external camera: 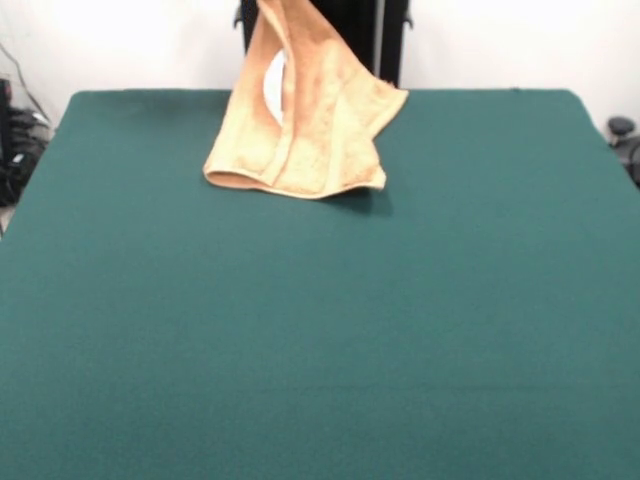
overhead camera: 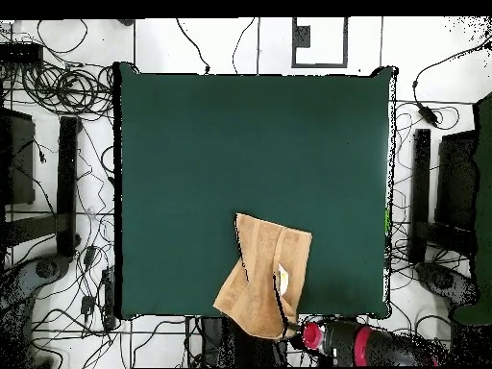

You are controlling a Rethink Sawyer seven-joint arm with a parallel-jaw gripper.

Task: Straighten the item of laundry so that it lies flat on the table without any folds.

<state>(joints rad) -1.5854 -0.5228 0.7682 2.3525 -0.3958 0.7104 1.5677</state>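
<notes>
The orange-tan towel (external camera: 300, 120) hangs lifted by its upper part, which runs out of the top of the front view. Its lower edge rests folded on the green table (external camera: 320, 330) near the far side. A white label (external camera: 274, 85) shows in a fold. In the overhead view the towel (overhead camera: 264, 279) lies bunched at the table's (overhead camera: 192, 144) bottom edge, drawn up towards the gripper (overhead camera: 290, 332). The gripper sits at the end of the red and black arm (overhead camera: 357, 344) and is shut on the towel's raised part. The fingers are mostly hidden by cloth.
The pedestal (external camera: 350, 30) stands dark behind the towel in the front view. Cables and black stands (overhead camera: 67, 183) lie on the floor around the table. The table's edge (overhead camera: 250, 315) runs right under the lifted towel.
</notes>
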